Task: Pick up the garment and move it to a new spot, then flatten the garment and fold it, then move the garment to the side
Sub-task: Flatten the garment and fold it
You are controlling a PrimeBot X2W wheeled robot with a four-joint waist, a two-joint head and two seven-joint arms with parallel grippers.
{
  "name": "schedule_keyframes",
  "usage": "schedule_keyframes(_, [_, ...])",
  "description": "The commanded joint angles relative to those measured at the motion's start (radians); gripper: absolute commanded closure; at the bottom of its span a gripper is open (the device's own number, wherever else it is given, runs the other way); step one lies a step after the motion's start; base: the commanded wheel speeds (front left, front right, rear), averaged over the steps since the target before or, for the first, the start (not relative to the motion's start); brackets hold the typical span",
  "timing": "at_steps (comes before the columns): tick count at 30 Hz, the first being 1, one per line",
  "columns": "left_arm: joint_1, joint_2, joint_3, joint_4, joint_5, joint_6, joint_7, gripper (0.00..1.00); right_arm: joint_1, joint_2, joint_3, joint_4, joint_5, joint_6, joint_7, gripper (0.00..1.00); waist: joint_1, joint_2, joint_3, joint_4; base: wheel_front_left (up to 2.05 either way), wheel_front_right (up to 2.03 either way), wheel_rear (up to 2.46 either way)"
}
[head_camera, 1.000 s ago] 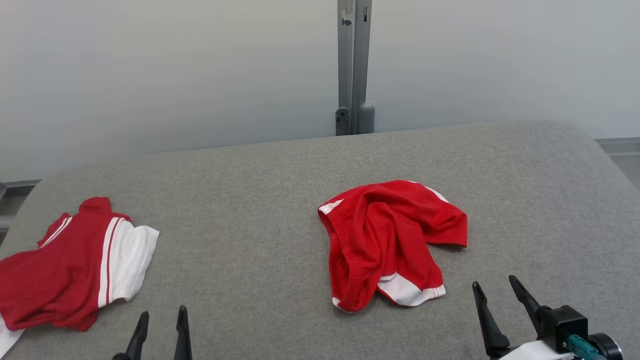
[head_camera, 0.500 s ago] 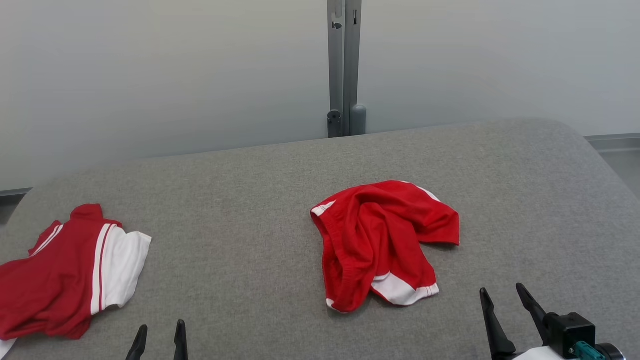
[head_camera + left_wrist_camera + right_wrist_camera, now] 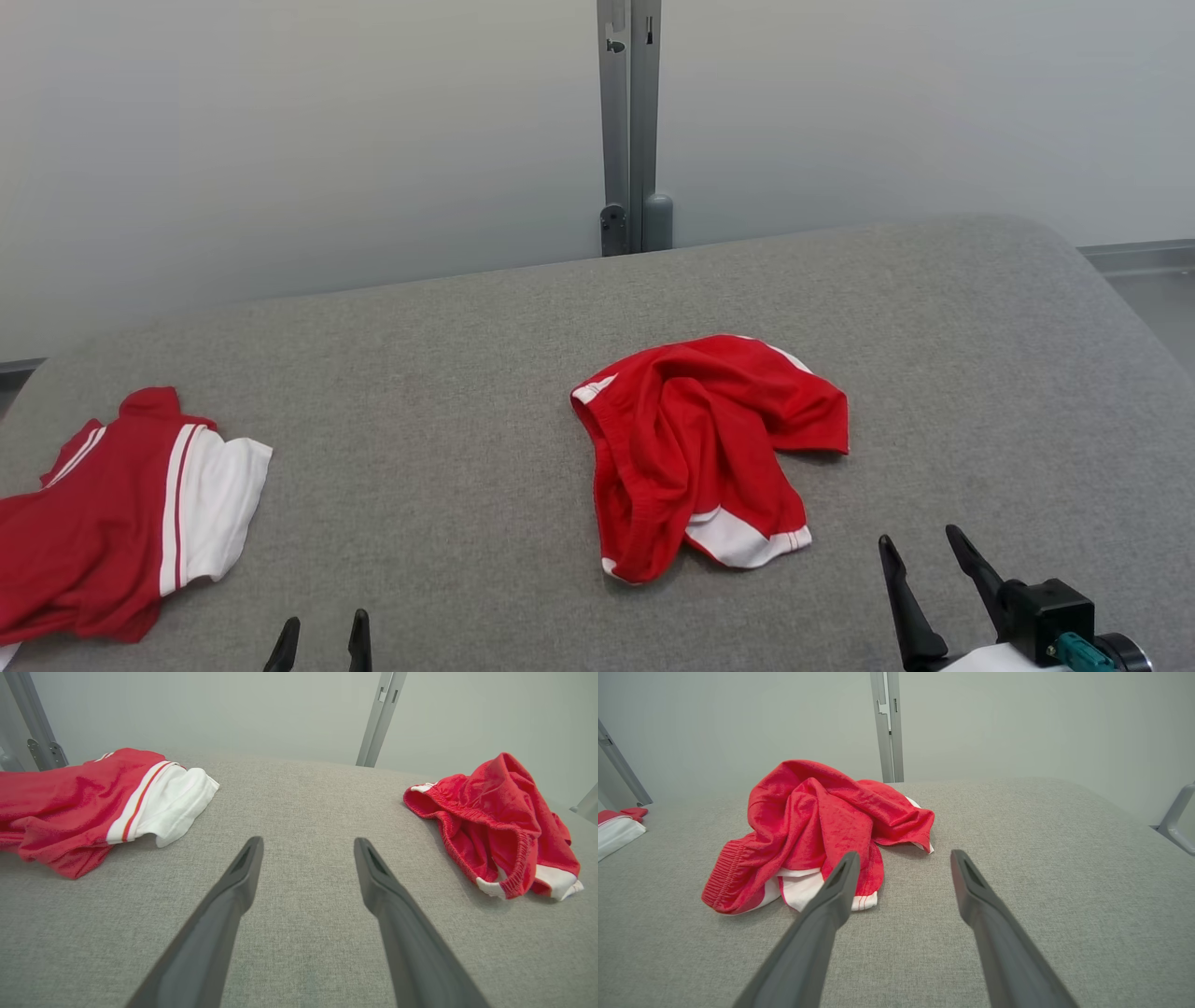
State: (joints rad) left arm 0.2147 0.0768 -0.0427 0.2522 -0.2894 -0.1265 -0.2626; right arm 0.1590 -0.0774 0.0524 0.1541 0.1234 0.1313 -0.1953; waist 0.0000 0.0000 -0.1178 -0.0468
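Note:
A crumpled red garment (image 3: 700, 457) with white trim lies heaped near the middle of the grey padded table (image 3: 448, 373). My right gripper (image 3: 919, 538) hovers open just to the right of its near end, nothing between the fingers. In the right wrist view the garment (image 3: 817, 821) lies ahead and left of the open right gripper (image 3: 904, 854), whose left fingertip overlaps its white hem. My left gripper (image 3: 324, 623) stands open at the table's near edge. From the left wrist, the open left gripper (image 3: 308, 841) points at bare cloth, with the garment (image 3: 490, 812) far to its right.
A second red garment (image 3: 121, 523) with a white panel lies at the table's left end, also seen from the left wrist as a red and white garment (image 3: 70, 802). A grey metal post (image 3: 627, 131) stands against the wall behind. The table's rounded right corner (image 3: 1074, 252) drops off.
The head camera has turned slightly, so the whole picture has slid left. Both garments lie as before. Both grippers stay open; the left one sits lower in the view.

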Motion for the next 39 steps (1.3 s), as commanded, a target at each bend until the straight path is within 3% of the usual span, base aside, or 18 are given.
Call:
schedule_keyframes(1, [-0.019,0.012,-0.010,0.001,0.007,-0.005,-0.003,0.00,-0.008,-0.005,0.004,-0.005,0.006,-0.001,0.002,0.00,0.0000,0.0000,0.000,-0.007,0.00,0.00,0.00])
schedule_keyframes(9, [-0.149,0.067,-0.238,0.063,-0.071,-0.005,0.069,0.00,-0.026,-0.019,0.035,-0.018,0.007,-0.001,0.015,0.00,0.0000,0.0000,0.024,-0.099,0.00,0.00,0.00])
schedule_keyframes(19, [-0.318,0.124,-0.493,0.192,-0.227,-0.005,0.175,0.00,-0.038,-0.031,0.073,-0.028,0.015,-0.001,0.028,0.00,0.0000,0.0000,0.071,-0.298,0.00,0.00,0.00])
schedule_keyframes(25, [-0.364,0.142,-0.527,0.275,-0.258,-0.004,0.180,0.00,-0.043,-0.026,0.081,-0.029,0.018,-0.001,0.023,0.00,0.0000,0.0000,0.094,-0.379,0.00,0.00,0.00])
schedule_keyframes(32, [-0.400,0.151,-0.548,0.338,-0.269,-0.003,0.200,0.00,-0.046,-0.021,0.080,-0.023,0.021,-0.001,0.014,0.00,0.0000,0.0000,0.110,-0.417,0.00,0.00,0.00])
schedule_keyframes(33, [-0.404,0.149,-0.549,0.347,-0.271,-0.002,0.206,0.03,-0.046,-0.020,0.080,-0.022,0.022,-0.001,0.012,0.00,0.0000,0.0000,0.112,-0.419,0.00,0.00,0.00])
schedule_keyframes(34, [-0.411,0.148,-0.548,0.353,-0.272,-0.002,0.205,0.73,-0.047,-0.019,0.080,-0.021,0.022,-0.001,0.011,0.00,0.0000,0.0000,0.113,-0.420,0.00,0.00,0.00])
schedule_keyframes(35, [-0.417,0.146,-0.547,0.358,-0.275,-0.002,0.204,1.00,-0.048,-0.018,0.079,-0.020,0.021,-0.001,0.011,0.00,0.0000,0.0000,0.114,-0.421,0.00,0.00,0.00])
schedule_keyframes(39, [-0.428,0.134,-0.527,0.345,-0.301,-0.002,0.177,1.00,-0.047,-0.016,0.073,-0.016,0.019,-0.001,0.008,0.00,0.0000,0.0000,0.112,-0.415,0.00,0.00,0.00])
